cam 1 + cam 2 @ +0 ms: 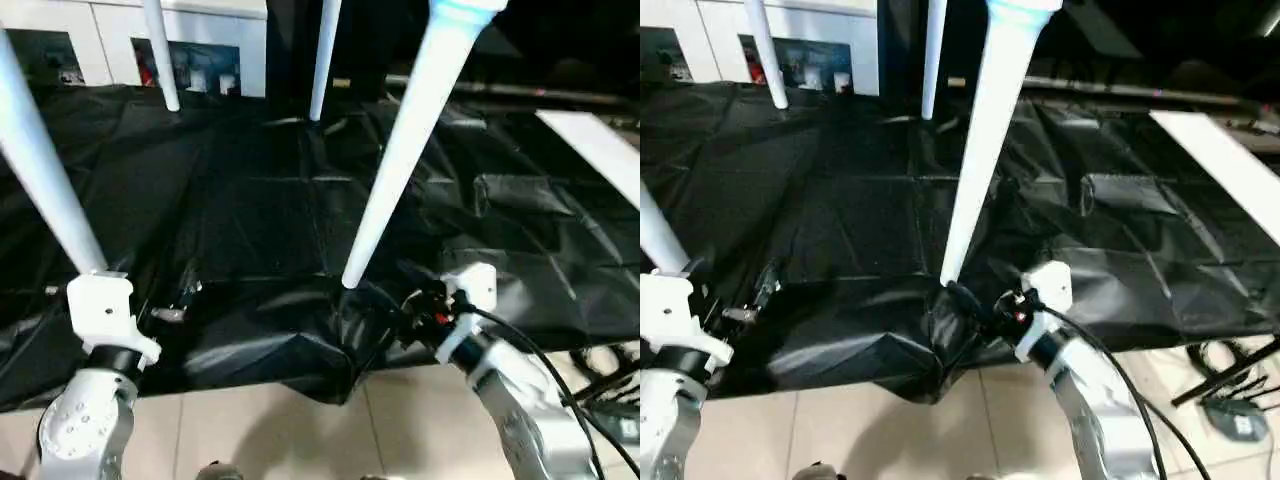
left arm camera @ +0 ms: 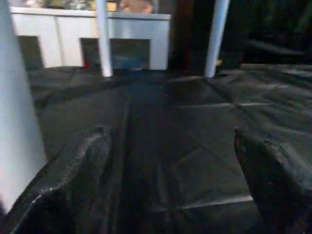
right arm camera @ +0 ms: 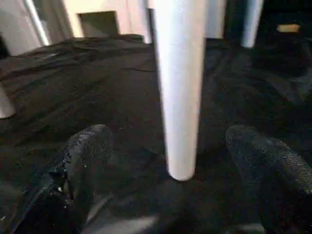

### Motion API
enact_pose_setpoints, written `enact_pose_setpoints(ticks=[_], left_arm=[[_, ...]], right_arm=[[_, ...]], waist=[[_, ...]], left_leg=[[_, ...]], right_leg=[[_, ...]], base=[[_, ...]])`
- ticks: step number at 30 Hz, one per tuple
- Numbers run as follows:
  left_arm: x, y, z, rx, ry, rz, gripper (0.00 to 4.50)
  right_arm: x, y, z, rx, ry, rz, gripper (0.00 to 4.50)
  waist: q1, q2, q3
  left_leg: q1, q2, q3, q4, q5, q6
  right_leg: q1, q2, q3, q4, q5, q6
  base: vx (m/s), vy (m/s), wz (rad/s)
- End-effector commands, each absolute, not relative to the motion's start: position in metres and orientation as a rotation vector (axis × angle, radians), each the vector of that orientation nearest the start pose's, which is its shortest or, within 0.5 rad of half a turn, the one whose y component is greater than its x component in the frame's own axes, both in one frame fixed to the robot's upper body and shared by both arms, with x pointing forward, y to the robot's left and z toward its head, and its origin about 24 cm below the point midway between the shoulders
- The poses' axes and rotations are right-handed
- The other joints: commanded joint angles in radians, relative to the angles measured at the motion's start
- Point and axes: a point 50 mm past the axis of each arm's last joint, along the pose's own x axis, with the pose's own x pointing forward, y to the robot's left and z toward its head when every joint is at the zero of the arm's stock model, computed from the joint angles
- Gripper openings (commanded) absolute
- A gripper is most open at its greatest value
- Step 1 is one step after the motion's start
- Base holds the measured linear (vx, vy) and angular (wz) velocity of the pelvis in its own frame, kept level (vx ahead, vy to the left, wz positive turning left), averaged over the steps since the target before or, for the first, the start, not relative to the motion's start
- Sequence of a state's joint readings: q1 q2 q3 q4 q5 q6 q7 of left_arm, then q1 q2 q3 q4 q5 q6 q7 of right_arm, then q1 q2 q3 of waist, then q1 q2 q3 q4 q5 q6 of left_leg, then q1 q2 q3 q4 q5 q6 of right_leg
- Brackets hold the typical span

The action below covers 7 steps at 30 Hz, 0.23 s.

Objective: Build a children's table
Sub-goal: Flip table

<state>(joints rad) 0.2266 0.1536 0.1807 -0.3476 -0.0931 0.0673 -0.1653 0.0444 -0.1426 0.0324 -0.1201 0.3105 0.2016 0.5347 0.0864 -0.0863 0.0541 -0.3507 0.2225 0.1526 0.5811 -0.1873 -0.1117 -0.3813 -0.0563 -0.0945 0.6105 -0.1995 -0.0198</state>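
Note:
The children's table stands on the black-draped work table (image 1: 250, 220), and its tabletop is out of view above. Four white tapered legs come down to the cloth: near left leg (image 1: 45, 180), near right leg (image 1: 400, 150), and two far legs (image 1: 160, 55) (image 1: 325, 60). My right gripper (image 3: 165, 131) is open, its black fingers (image 3: 87, 156) on either side of the near right leg's foot (image 3: 180, 146) without touching it. My left gripper (image 2: 168, 134) is open with nothing between its fingers, and the near left leg (image 2: 14, 122) rises just beside it.
The black cloth hangs over the work table's front edge (image 1: 300, 370), with tiled floor below. White cabinets (image 1: 90, 40) stand behind the table. A white board (image 1: 600, 150) lies at the right, and cables (image 1: 1230, 400) trail on the floor there.

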Motion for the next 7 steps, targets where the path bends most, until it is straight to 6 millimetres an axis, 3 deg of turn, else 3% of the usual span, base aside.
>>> enact_pose_setpoints(ticks=[1, 7], left_arm=[[0.2037, 0.2142, 0.0802, 0.159, -0.090, 0.048, 4.47], [0.2003, 0.2062, 0.0757, 0.157, -0.073, 0.040, 4.47]], right_arm=[[0.2367, -0.1494, 0.0510, 0.173, 0.075, 0.499, 4.20], [0.2389, -0.1594, 0.0549, 0.093, 0.055, 0.358, 4.20]], waist=[[-0.004, 0.022, -0.042], [-0.005, 0.019, -0.040]], left_leg=[[-0.002, 0.019, 0.000, -0.080, -0.309, 0.002], [0.000, 0.019, 0.000, -0.080, -0.321, -0.005]], right_leg=[[0.029, -0.072, 0.062, -0.100, -0.347, -0.027], [0.024, -0.071, 0.063, -0.102, -0.374, -0.003]], base=[[0.000, 0.000, 0.00], [0.000, 0.000, 0.00]])
